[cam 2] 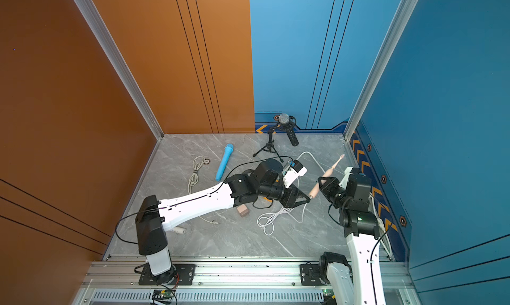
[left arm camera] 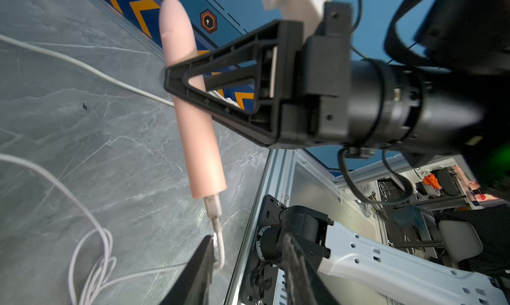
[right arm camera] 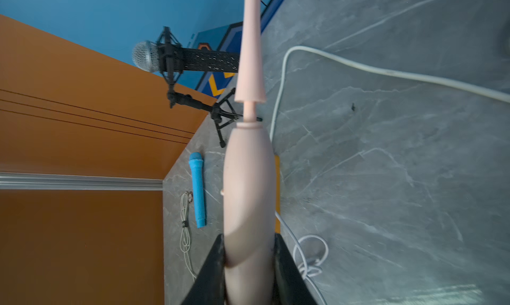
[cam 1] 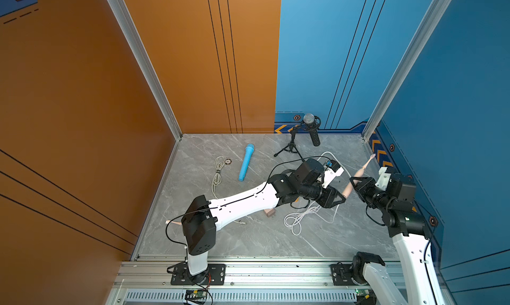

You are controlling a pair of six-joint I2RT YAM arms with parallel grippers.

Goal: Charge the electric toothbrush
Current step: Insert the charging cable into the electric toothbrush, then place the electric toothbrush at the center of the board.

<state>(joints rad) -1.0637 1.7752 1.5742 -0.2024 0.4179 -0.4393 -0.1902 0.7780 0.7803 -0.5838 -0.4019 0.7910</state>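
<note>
1. Toward the left edge of the table [cam 1: 242, 243], a coiled cord [cam 1: 218, 174] and a blue microphone [cam 1: 246, 162] lie side by side, with a beige cylinder and a brown block in front of them.
2. The left gripper [left arm camera: 248, 237] stands spread. The white charging cable [left arm camera: 218, 229] (its plug sits in the toothbrush's base) runs just beside one finger.
3. The right gripper [right arm camera: 248, 243] pinches the pink toothbrush [right arm camera: 249, 185] by its handle. The toothbrush is tilted, with its brush head close to the right wall [cam 1: 455, 151].

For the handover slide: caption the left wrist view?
White charging cable plugged into the pink toothbrush held by the right end effector; left end effector open near the plug.
</note>
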